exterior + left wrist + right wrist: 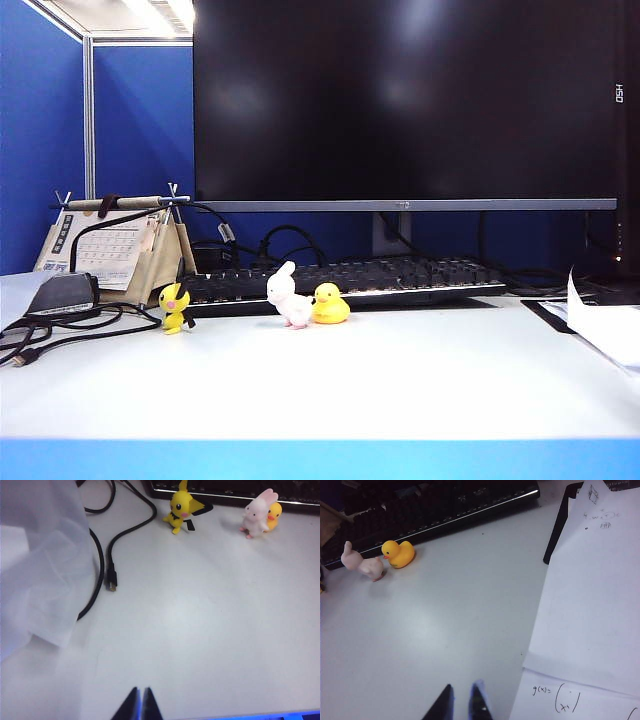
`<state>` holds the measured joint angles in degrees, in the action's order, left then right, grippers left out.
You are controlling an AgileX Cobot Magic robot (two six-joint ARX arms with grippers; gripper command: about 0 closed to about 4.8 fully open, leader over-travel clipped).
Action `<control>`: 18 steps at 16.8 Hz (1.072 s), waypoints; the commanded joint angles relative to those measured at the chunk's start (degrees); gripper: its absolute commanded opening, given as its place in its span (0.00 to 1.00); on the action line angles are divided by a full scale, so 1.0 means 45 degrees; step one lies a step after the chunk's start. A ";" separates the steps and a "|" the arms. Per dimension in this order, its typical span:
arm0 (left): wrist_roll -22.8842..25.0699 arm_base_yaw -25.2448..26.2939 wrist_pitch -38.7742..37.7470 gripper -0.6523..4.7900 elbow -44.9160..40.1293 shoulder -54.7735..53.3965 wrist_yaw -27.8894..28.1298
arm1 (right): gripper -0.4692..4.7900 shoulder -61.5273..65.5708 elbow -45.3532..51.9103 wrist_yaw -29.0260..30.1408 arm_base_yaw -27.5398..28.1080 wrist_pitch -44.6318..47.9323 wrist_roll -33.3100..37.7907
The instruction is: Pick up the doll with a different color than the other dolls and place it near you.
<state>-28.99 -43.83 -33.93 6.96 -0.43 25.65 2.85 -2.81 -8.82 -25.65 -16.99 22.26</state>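
The doll with a different color, a tiny white-pink rabbit [288, 297], stands on the white table in front of the keyboard, touching the yellow duck [330, 304] on its right. A yellow pointy-eared figure [175, 308] stands apart to the left. In the left wrist view the rabbit [257, 512], duck [274, 516] and figure [180, 510] are far from my left gripper [140, 691], which is shut and empty. In the right wrist view my right gripper [464, 686] is shut on nothing, well short of the rabbit [362, 564] and duck [399, 554]. Neither gripper shows in the exterior view.
A black keyboard [350, 280] and large monitor [400, 100] stand behind the dolls. A desk calendar [110, 250] and black cables [112, 555] lie at the left beside a white sheet [40, 570]. Written papers [590, 590] cover the right side.
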 commanded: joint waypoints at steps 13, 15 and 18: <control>0.0005 -0.0015 -0.0024 0.16 0.0024 -0.0019 -0.0039 | 0.48 0.0267 -0.0282 0.2234 -0.0005 0.3555 0.0248; 0.0005 -0.0015 -0.0024 0.16 0.0024 -0.0019 -0.0039 | 0.48 0.1579 -0.0816 0.2652 -0.0010 0.4415 0.0646; 0.0005 -0.0015 -0.0024 0.16 0.0024 -0.0019 -0.0039 | 0.49 0.4653 -0.1710 0.3895 -0.0112 0.5785 0.0782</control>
<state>-28.99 -43.83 -33.93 6.96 -0.45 25.63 20.99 -9.21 6.39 -25.96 5.48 25.41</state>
